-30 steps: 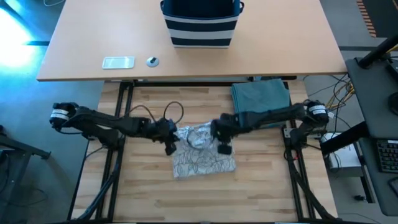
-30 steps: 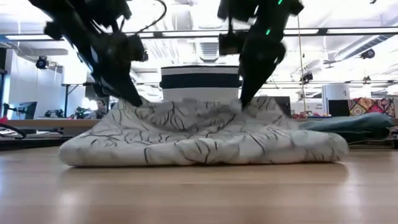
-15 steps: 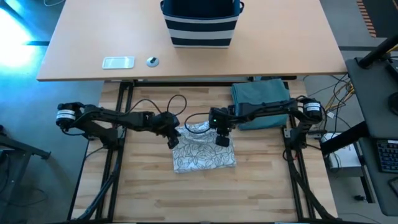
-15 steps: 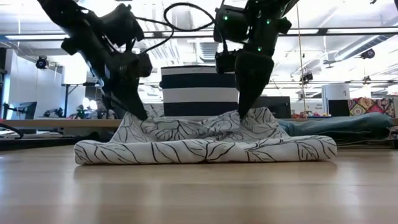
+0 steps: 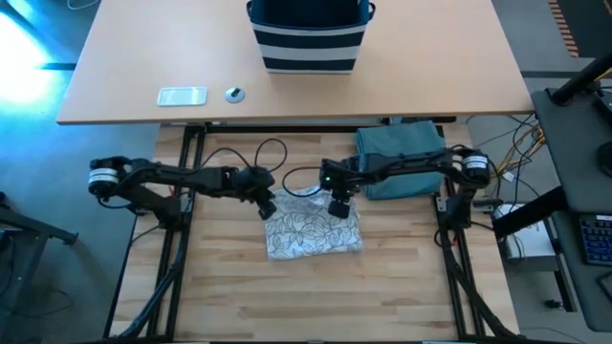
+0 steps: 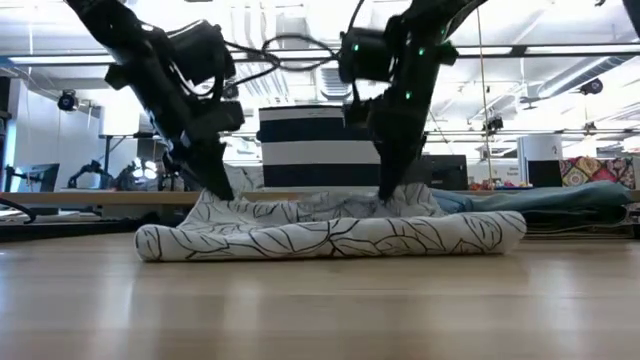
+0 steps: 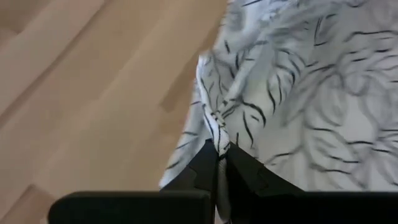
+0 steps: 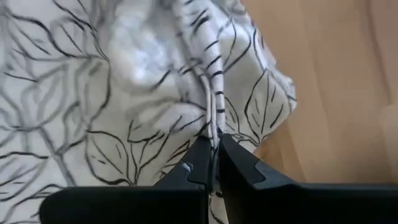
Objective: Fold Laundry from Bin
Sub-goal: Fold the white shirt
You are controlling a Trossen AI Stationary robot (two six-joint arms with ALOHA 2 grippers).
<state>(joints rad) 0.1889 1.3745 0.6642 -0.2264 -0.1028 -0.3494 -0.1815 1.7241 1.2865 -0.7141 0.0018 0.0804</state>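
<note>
Wooden tabletop under leaf-print garment, both fingers pairs pinching its far corners.

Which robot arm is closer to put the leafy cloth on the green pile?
Likely the right gripper: it pinches the leaf-print cloth on the side beside the folded teal garment; the left gripper is farther.

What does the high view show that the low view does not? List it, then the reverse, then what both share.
Only the high view: a small white card and a round disc on the desk.

Only the low view: the patterned garment seen edge-on as a low folded roll, and the room's ceiling lights behind.

Both: the striped bin, the folded teal-green garment, and the left gripper and right gripper pinching the patterned garment's far edge.
</note>
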